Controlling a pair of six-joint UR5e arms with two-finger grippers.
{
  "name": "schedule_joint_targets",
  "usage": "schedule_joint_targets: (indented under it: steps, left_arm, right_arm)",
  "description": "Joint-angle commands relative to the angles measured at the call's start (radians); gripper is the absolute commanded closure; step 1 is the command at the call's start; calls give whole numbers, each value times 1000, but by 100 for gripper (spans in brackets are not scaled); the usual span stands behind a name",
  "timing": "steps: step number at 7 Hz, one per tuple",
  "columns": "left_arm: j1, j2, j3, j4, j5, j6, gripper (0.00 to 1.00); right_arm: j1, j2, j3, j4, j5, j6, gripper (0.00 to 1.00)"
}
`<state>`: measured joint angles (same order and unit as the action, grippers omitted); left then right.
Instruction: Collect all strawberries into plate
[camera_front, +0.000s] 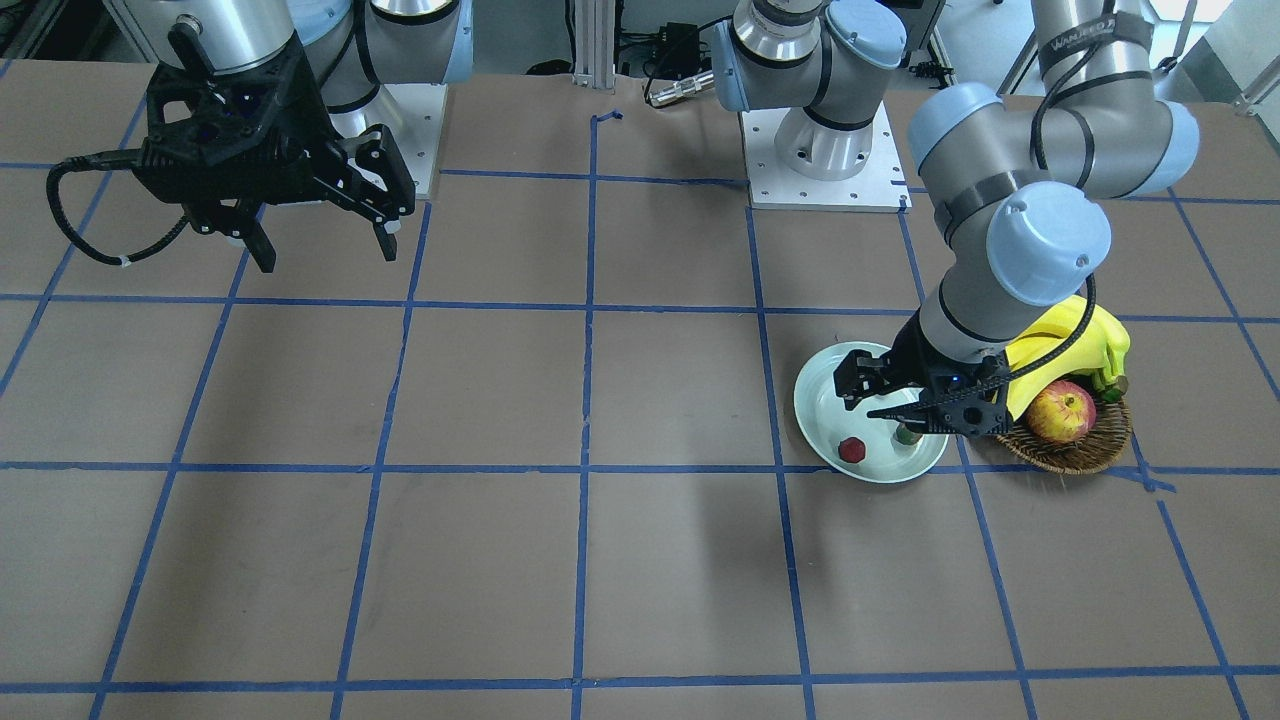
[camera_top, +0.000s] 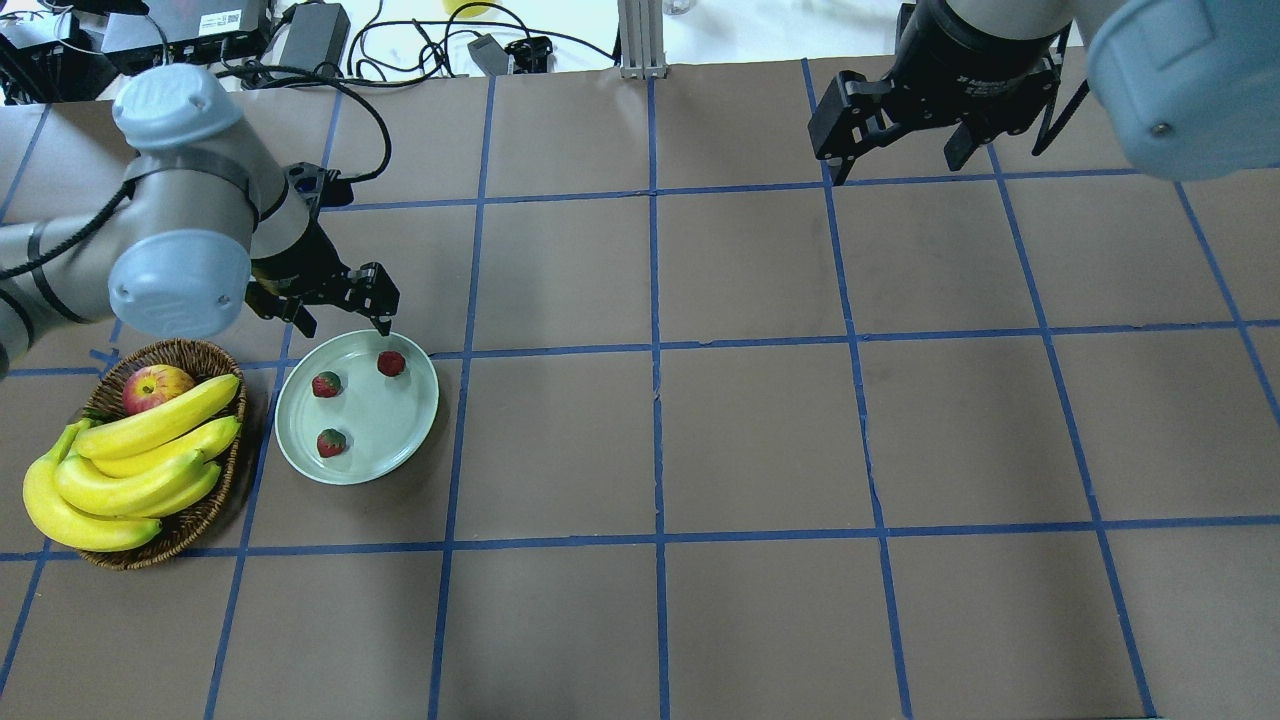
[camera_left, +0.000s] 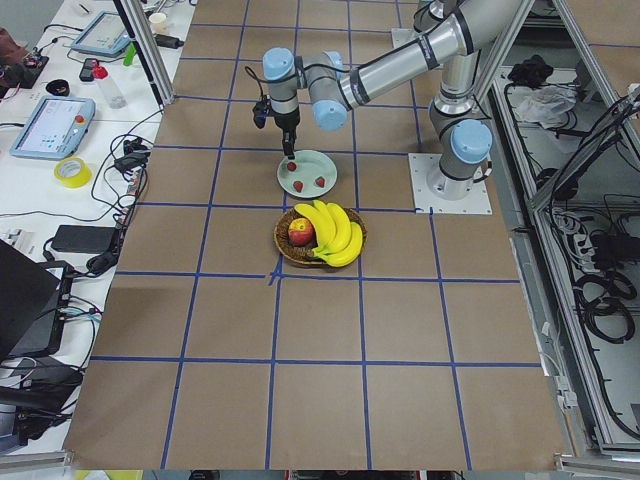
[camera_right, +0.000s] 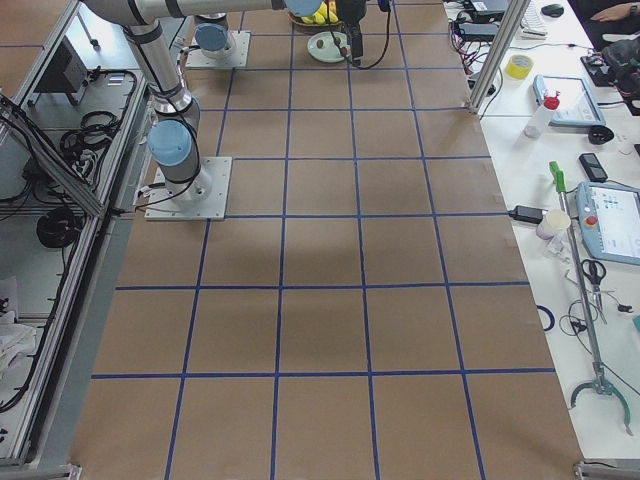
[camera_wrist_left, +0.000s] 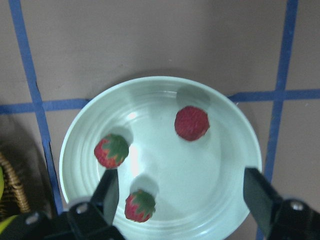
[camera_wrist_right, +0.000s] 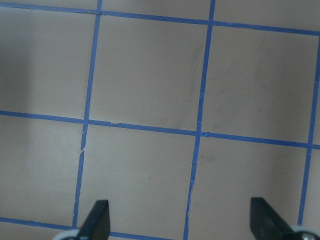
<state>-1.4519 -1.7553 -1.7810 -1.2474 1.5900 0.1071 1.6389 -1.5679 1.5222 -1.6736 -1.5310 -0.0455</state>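
The left gripper (camera_wrist_left: 180, 182) holds its fingers (camera_wrist_left: 107, 195) wide apart and empty, just above the plate (camera_wrist_left: 210, 175). All 3 strawberries (camera_wrist_left: 192, 123) lie in it, so collecting looks done; only retreat seems needed. The basket (camera_top: 205, 520), with bananas (camera_top: 150, 440) and an apple (camera_top: 155, 385), sits just beside, blocking nothing. The right gripper (camera_top: 900, 155) hangs spread and empty, well apart.

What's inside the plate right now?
Three strawberries lie apart inside the plate, nothing else. The open left claw hovers above it, holding nothing. In the front view the claw hides part of the plate; the overhead view shows it whole.
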Motion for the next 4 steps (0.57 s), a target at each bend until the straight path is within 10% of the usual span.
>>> schedule_joint_targets:
  steps: [1, 4]
  left_arm:
    - [-150, 71, 203, -192, 5, -113, 11]
    - [-166, 147, 320, -270, 5, -113, 8]
  right_arm:
    - [-1, 0, 13, -1, -3, 1, 0]
    - [-4, 0, 13, -1, -6, 1, 0]
